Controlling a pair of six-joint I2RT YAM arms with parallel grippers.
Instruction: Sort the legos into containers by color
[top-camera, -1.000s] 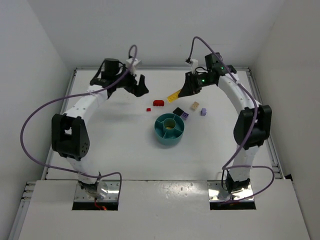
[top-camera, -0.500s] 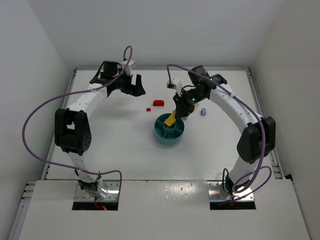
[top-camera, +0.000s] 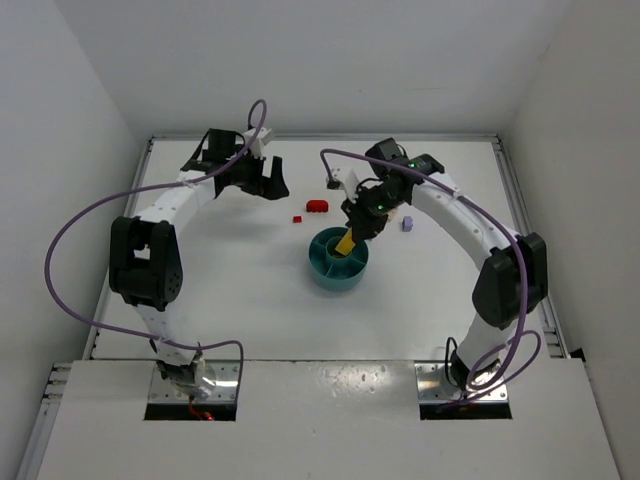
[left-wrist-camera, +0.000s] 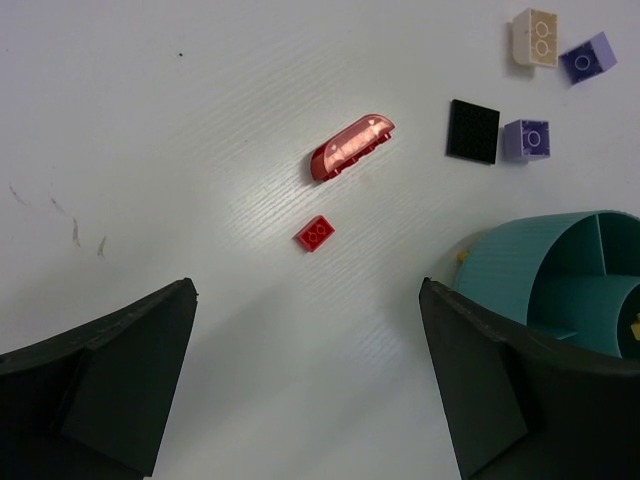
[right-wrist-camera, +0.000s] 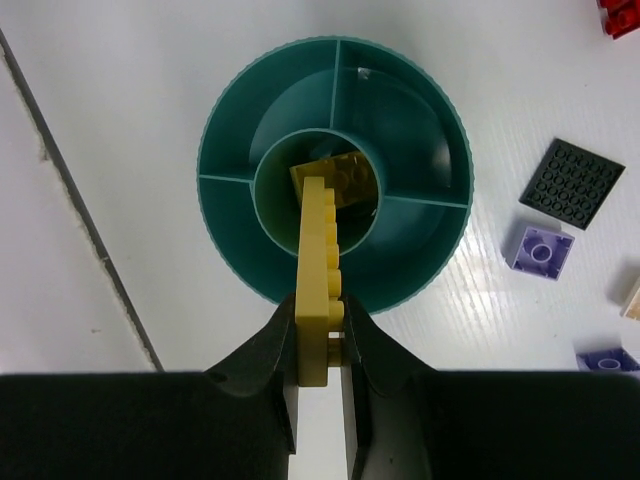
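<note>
The white table (top-camera: 250, 290) bears faint grey marks (left-wrist-camera: 75, 232), possibly scuffs, between plain white walls (top-camera: 330, 60).

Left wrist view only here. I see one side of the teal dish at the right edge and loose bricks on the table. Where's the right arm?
Observer: Over the teal dish. The right gripper has its jaws shut on a long yellow brick.
Operator: Which compartment is it lined up with?
Observer: In the right wrist view the brick's far end points into the central cup. I can't tell whether it is inside the rim yet.
Operator: Anything in that cup?
Observer: Yes, a second yellow brick lies in it, partly hidden behind the held one.
</note>
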